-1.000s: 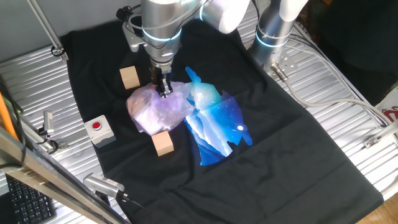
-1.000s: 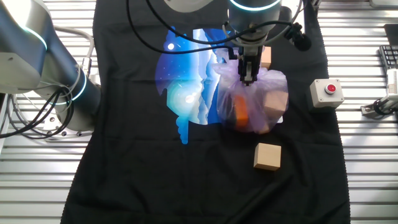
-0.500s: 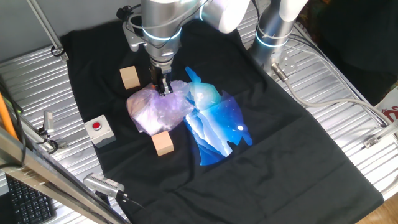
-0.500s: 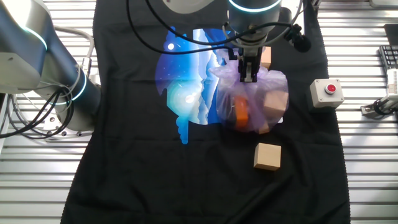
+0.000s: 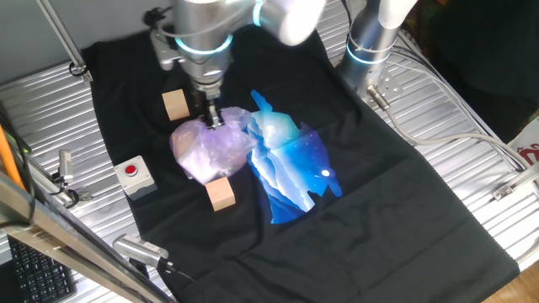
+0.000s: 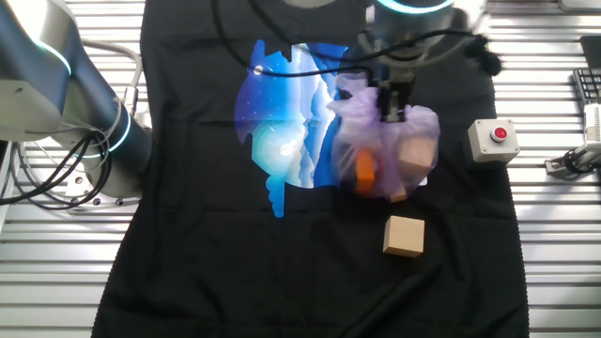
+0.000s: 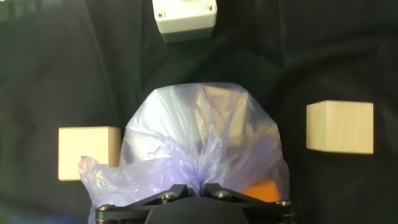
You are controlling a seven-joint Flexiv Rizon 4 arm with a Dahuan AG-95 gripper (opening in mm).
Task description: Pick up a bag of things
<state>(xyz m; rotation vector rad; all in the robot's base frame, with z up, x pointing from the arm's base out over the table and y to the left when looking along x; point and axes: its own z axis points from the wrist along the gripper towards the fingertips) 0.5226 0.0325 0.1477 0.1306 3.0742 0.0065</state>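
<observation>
The bag of things (image 5: 209,150) is a pale purple wrinkly plastic bag on the black cloth, with tan and orange pieces showing through it in the other fixed view (image 6: 387,155). My gripper (image 5: 210,118) stands over the bag's top, shut on a gathered fold of the plastic. In the other fixed view the gripper (image 6: 392,111) pinches the bag's upper edge. In the hand view the bag (image 7: 202,140) fills the centre and its neck runs between my shut jaws (image 7: 195,188).
One tan wooden cube (image 5: 175,105) lies behind the bag and another (image 5: 221,194) in front of it. A white box with a red button (image 5: 134,174) sits to the left. The blue-and-white print (image 5: 295,168) lies right of the bag. A second arm's base (image 6: 75,113) stands beside the cloth.
My gripper has shifted sideways with the bag's top pinched in it, towards the red-button box. The bag's top is pulled along and the arm is blurred with motion.
</observation>
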